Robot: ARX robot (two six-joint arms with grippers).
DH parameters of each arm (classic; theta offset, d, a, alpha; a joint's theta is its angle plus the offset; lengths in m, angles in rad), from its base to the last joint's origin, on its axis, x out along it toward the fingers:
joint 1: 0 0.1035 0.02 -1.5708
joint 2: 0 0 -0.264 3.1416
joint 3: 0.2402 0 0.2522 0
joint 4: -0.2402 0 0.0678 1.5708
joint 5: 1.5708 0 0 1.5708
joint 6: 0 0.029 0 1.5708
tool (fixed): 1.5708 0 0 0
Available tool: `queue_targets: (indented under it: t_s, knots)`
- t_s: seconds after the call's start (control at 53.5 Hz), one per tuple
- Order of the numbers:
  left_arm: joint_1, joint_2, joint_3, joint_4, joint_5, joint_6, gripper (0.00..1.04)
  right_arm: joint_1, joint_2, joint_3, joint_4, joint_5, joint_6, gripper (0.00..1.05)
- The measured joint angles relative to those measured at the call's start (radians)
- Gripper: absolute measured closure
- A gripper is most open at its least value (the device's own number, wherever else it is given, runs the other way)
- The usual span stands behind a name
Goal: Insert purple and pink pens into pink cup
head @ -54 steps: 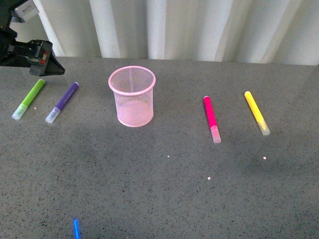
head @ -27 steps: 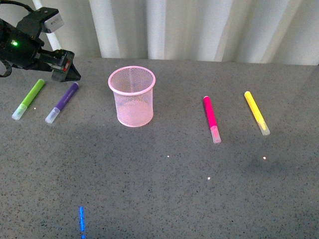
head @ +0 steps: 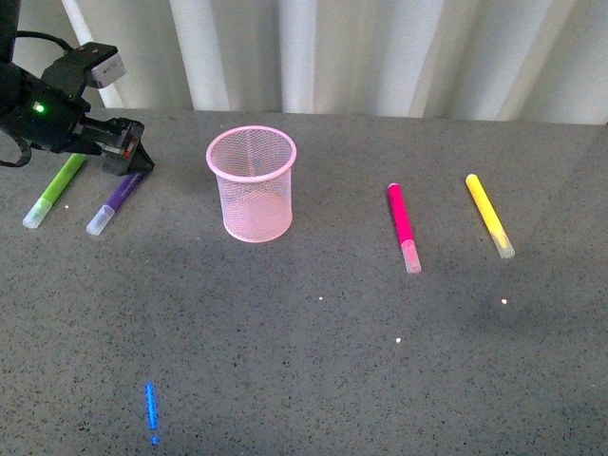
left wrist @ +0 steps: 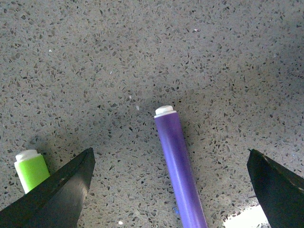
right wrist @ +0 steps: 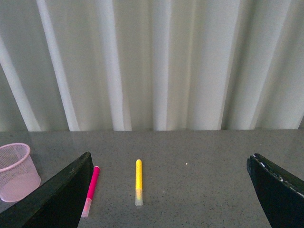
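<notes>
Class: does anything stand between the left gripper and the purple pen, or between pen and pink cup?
Nothing visible. The open left gripper straddles the purple pen, the lime-green marker outside its fingers. Only bare table separates pen and pink cup.

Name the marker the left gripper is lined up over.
The purple marker: centred between the fingers of the open left gripper. Lime-green marker sits by one finger; pink marker and yellow marker lie far right.

Purple pen (head: pixel 112 207) left, pink pen (head: pixel 403 223) right of upright cup (head: pixel 255 201).
</notes>
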Motion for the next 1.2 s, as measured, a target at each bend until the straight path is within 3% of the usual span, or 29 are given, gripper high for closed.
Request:
queue_targets:
  t_s: [0.654,1.047,1.196]
  knots:
    - [-0.007,0.086,0.08,-0.013,-0.019,0.018,0.07,0.0,0.0,0.0,0.0,0.0,0.0,0.07]
    - [-0.031,0.109,0.107,-0.013,-0.094,0.019,0.07,0.0,0.0,0.0,0.0,0.0,0.0,0.07]
    - [-0.041,0.11,0.111,-0.035,-0.108,0.012,0.25,0.0,0.0,0.0,0.0,0.0,0.0,0.07]
